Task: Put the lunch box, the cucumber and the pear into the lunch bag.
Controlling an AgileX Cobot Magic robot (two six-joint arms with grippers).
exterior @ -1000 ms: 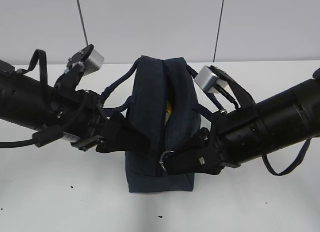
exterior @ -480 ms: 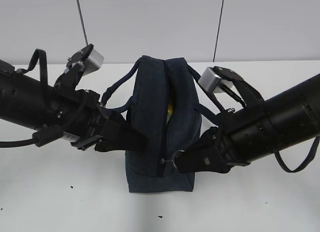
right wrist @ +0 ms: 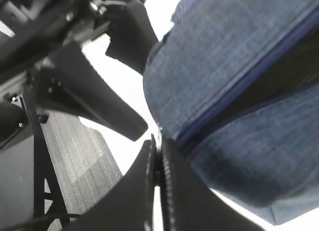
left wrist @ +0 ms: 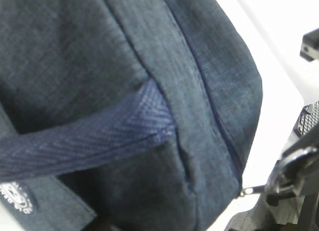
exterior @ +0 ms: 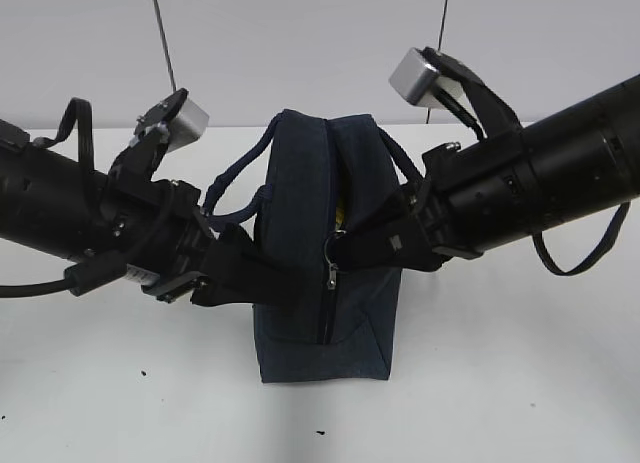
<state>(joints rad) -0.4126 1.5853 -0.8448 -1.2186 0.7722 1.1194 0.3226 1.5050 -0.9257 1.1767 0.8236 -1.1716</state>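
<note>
The right gripper (exterior: pixel 345 245) is clamped tight on the small metal ring pull (exterior: pixel 331 266) of the zipper, fingers pressed flat together with just the pull pinched between them. You can see it best in the right wrist view, where the 2 black fingers (right wrist: pixel 149 191) meet right at the zipper line. The pull sits about halfway up the front end of the boxy dark navy fabric lunch bag (exterior: pixel 325 323), and below it the zipper looks closed, while above it the seam gapes a bit.

The left gripper (exterior: pixel 262 275) has its jaws spread apart and pushed against the left side of the bag. I can't tell whether they actually pinch fabric or just brace it. Its wrist camera is basically filled with navy cloth and 1 woven loop handle (left wrist: pixel 84 141).

Through the open slit near the top there's a sliver of something yellow (exterior: pixel 339 215), so that's probably the bumpy yellow-orange pear sitting inside. Can't see anything else in there.

The bag stands upright in the middle of the white table (exterior: pixel 500 383), both black arms coming in from either side.
</note>
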